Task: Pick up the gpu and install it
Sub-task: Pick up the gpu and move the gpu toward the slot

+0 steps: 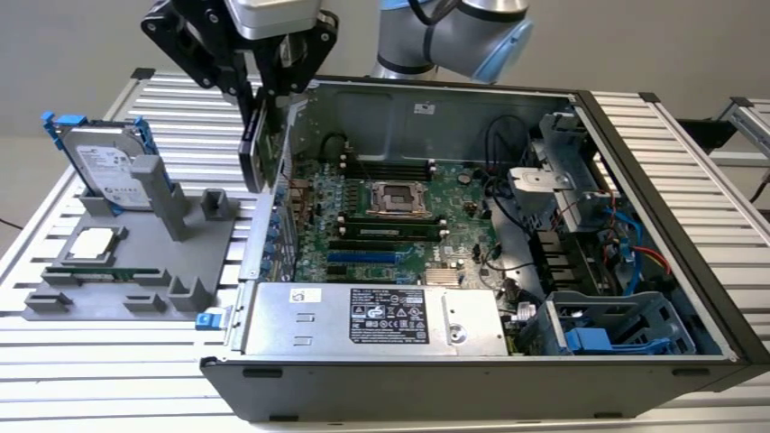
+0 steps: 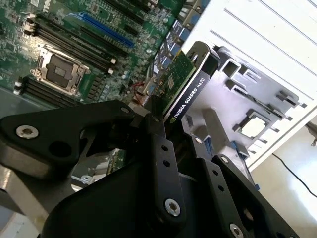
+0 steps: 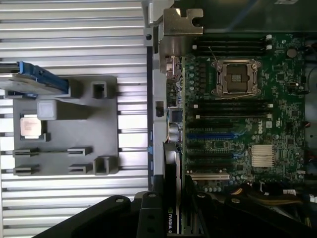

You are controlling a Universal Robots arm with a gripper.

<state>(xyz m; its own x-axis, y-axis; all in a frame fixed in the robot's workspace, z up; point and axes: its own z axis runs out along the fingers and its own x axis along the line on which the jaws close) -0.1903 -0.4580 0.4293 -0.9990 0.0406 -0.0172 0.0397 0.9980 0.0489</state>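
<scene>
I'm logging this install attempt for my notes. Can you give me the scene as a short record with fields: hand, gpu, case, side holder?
hand: shut on the gpu
gpu: held on edge in the air, over the motherboard's edge by the case wall on the exterior view's left; not in a slot
computer case: open, motherboard exposed
gray holder: beside the case, carrying a hard drive with blue rails and a processor

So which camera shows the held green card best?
The second wrist view: the gpu shows green board and black edge, clamped in the jaws. The exterior view shows a dark slab, the first wrist view its thin edge.
</scene>
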